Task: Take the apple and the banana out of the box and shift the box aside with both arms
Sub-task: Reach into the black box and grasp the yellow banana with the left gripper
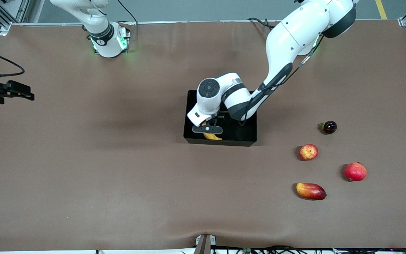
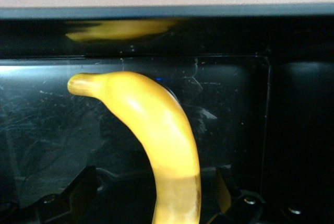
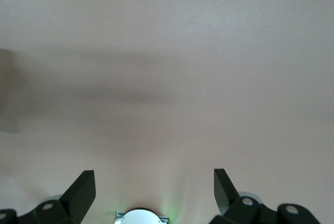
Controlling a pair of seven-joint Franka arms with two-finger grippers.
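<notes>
Banana (image 2: 156, 135) between my left gripper's (image 1: 210, 131) wide-spread fingers (image 2: 83, 192), down in the box (image 1: 248, 135).
Its long axis runs straight out from my palm toward the box wall, so closing should pinch it across. My wrist view shows this line-up; the front view hides most of it under my arm but shows the apple (image 1: 308, 152) already out on the table. My right gripper (image 3: 154, 192) waits open over bare table.

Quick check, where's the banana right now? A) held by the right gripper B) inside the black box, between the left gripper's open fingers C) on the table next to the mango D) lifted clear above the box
B: the left wrist view shows the banana lying on the floor of the box with the left gripper straddling it, fingers spread and not clamped.
</notes>
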